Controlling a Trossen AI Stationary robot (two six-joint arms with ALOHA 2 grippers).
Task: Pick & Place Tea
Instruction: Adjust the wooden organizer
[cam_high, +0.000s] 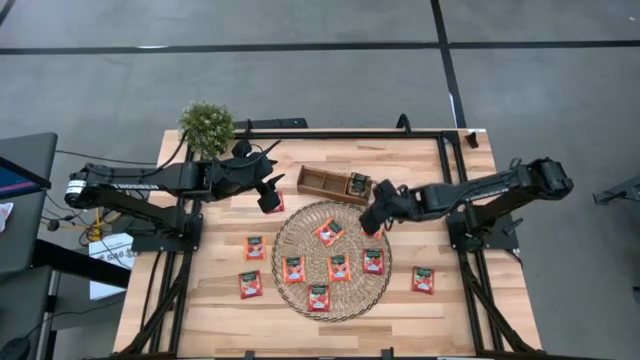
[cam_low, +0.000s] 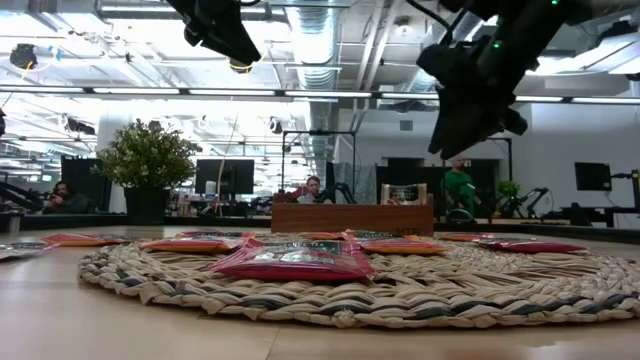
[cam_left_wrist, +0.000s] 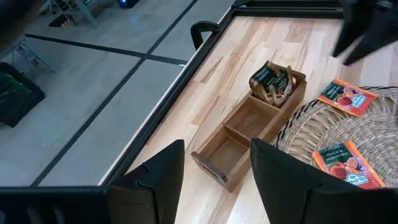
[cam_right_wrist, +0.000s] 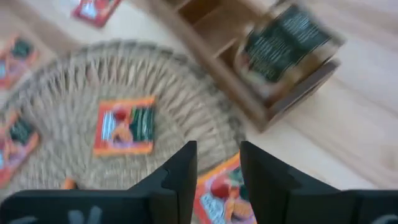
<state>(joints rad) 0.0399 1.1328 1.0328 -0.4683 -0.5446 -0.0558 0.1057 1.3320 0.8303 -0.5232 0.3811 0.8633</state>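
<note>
Most tea sachets (cam_high: 319, 297) unplaced: six on the woven mat (cam_high: 290, 240), two on bare table (cam_high: 500, 300) left of it, one right, one under the left gripper (cam_high: 270, 192). A few stand in the wooden tray (cam_high: 320, 183) end compartment; two empty. Right gripper (cam_high: 372, 222), fingers apart, holds nothing, above the mat's far-right edge; left open, empty, beside the tray. Far rail close behind tray; plant (cam_high: 207, 124) far-left.

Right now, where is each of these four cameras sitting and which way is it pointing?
High view: overhead, straight down on the table; both arms show.
Low view: at tabletop height, across the woven mat into the room; arms hang above.
Left wrist view: past the left gripper at the wooden tray.
Right wrist view: past the right gripper, also showing tray and mat.
</note>
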